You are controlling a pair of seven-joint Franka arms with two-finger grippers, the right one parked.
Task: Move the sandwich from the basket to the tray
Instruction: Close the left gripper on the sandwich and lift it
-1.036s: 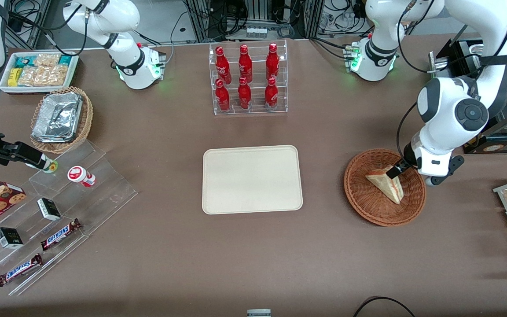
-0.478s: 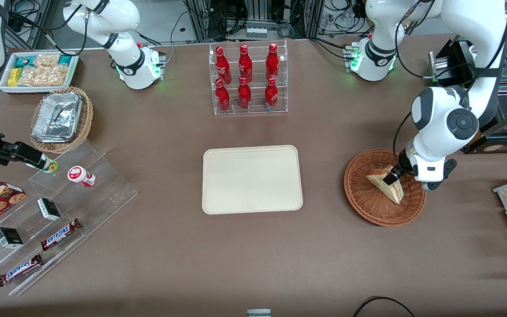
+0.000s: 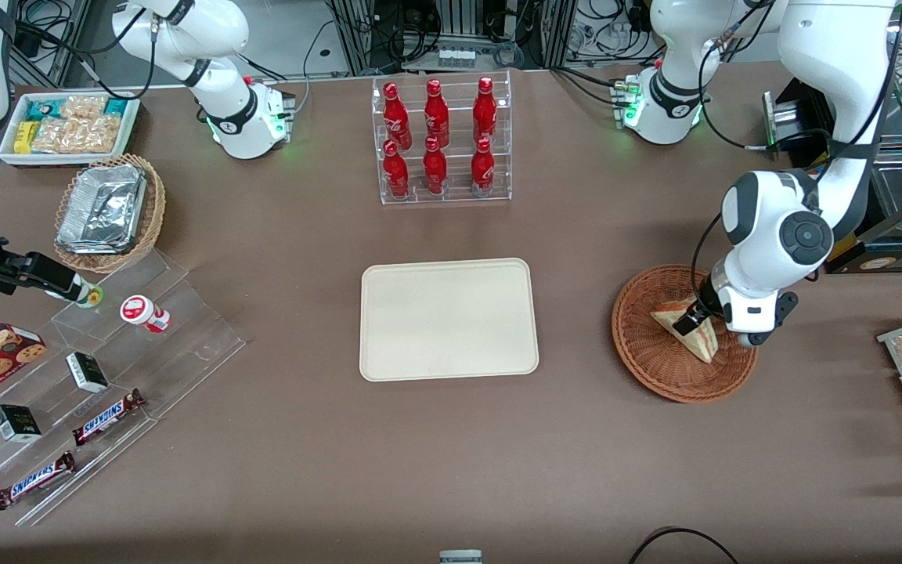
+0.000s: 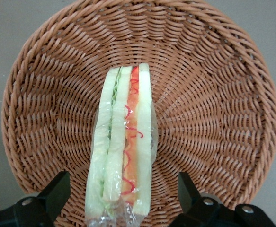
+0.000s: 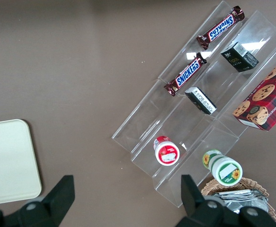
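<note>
Straddling the sandwich (image 4: 121,146) in the basket (image 4: 213,109), the claw (image 4: 121,201) is held wide — its faces should be pinched squarely, gently, before lifting toward the tray (image 3: 449,319).

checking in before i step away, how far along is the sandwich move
Early stage. Done: the left arm's gripper is open, its fingers straddling the clear-wrapped triangular sandwich. In hand: nothing; the sandwich lies in the reddish-brown wicker basket. Left: grasp, lift, carry to the bare cream rectangular tray.
</note>
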